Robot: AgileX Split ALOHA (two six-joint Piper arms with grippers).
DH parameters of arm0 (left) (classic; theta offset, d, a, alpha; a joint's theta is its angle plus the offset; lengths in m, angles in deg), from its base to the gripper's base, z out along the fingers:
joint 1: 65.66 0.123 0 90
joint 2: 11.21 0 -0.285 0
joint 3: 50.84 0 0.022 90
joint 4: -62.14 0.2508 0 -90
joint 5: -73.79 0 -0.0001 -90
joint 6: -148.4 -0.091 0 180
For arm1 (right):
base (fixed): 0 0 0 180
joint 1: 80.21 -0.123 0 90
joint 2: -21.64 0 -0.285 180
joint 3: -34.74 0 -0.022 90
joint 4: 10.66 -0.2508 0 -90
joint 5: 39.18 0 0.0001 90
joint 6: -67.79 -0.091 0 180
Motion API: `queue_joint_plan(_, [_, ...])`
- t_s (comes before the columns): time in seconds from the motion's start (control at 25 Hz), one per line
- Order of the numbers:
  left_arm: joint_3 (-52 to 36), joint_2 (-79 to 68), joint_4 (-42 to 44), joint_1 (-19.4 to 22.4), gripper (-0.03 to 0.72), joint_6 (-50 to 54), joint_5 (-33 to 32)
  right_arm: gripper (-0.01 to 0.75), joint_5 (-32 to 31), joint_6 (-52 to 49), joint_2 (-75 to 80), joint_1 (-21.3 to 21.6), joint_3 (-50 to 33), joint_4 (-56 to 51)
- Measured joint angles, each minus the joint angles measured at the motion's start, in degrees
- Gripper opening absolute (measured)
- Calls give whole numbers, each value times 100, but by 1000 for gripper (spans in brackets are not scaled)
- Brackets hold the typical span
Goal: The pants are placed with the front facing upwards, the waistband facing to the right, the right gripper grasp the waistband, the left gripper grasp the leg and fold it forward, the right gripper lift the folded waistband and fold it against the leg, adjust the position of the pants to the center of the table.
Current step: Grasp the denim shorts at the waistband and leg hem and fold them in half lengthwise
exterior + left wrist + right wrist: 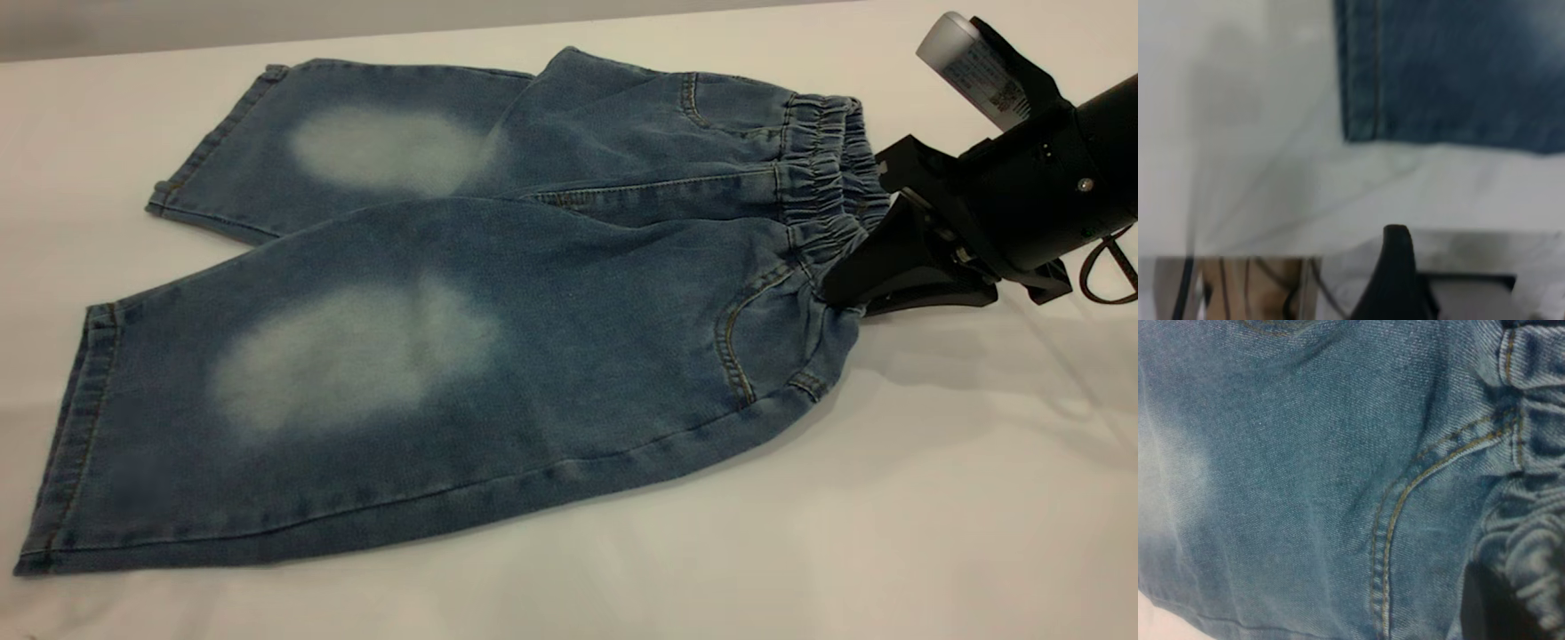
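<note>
pants [533, 356]: blue denim cloth, matt, with a fine twill weave plain in the right wrist view; faded pale oval on each leg front
waistband [822, 178]: the same denim, gathered into small ruched pleats, uneven surface
pocket stitching [1405, 500]: tan thread, raised double rows on the cloth
table [889, 533]: white, matt, smooth, with soft shadows
right gripper [845, 284]: black, hard-looking, dull sheen, angular faces
silver cylinder [969, 62]: smooth, satin finish, printed paper-like label
left gripper [1398, 280]: black curved finger, smooth; pale grey part beside it
</note>
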State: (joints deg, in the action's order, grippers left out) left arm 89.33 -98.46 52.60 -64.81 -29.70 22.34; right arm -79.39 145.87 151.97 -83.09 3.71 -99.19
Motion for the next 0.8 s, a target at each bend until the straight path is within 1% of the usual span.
queue_joint_plan(0.24, [-79,-57,551,0,557,-303,113,40,2,19,0,0,0,52])
queue_joint_plan(0.36, [-79,-57,601,0,557,-563,178,40,7,19,0,0,0,98])
queue_joint_plan(0.48, [-79,-63,681,0,557,-793,464,40,7,31,0,0,0,123])
queue_joint_plan(0.64, [-79,-345,675,0,557,-960,1074,40,28,88,0,0,0,182])
queue_joint_plan(0.8, [-79,-874,668,-56,557,-1141,1183,40,33,183,0,0,0,182])
